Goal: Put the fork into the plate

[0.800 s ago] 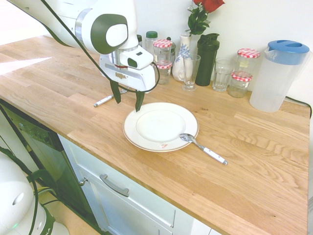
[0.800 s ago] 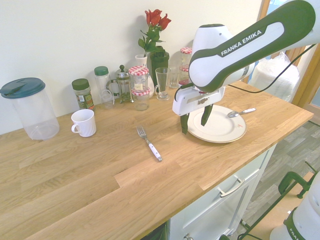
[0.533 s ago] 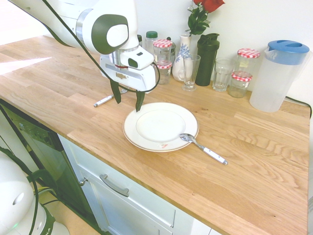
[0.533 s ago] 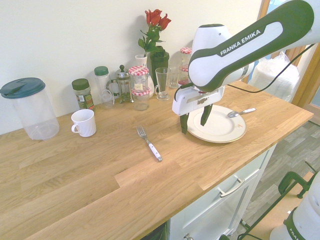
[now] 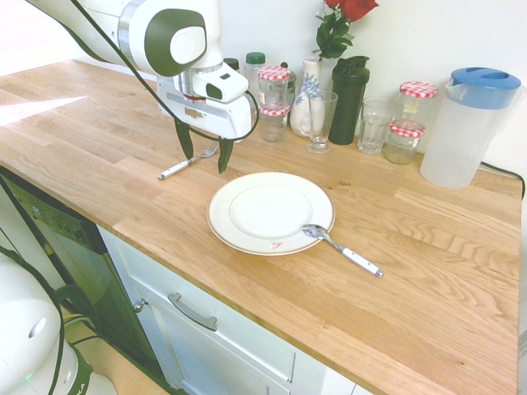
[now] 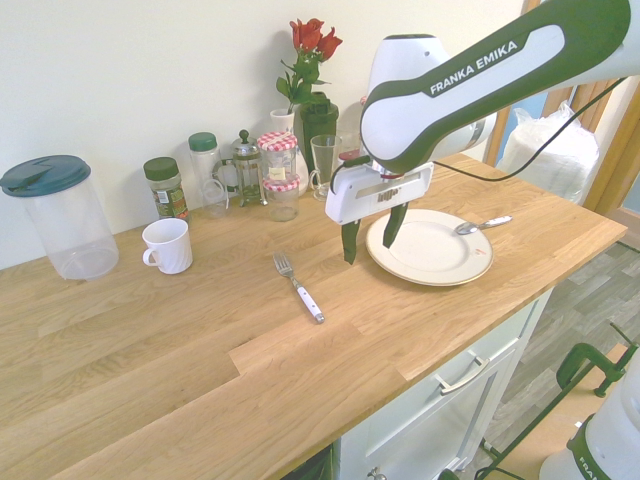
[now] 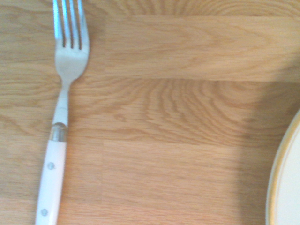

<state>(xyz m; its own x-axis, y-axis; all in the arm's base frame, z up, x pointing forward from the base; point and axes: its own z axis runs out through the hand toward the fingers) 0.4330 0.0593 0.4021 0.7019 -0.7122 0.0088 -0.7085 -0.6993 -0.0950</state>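
Open claw (image 6: 372,250) nears fork (image 6: 298,286) (untouched, it seems)

Lighting is bright and even in both exterior views. In the first exterior view, the worktop (image 5: 395,214) carries a pale, washed-out patch of light at its far left, and the white robot arm (image 5: 107,20) is close to overexposed. In the second exterior view, soft shadow falls on the wall (image 6: 130,80) beside the roses (image 6: 316,38). In the wrist view, the fork (image 7: 71,61) is slightly soft, its tines tinted blue; a blurred shadow borders the dinner plate (image 7: 290,183).
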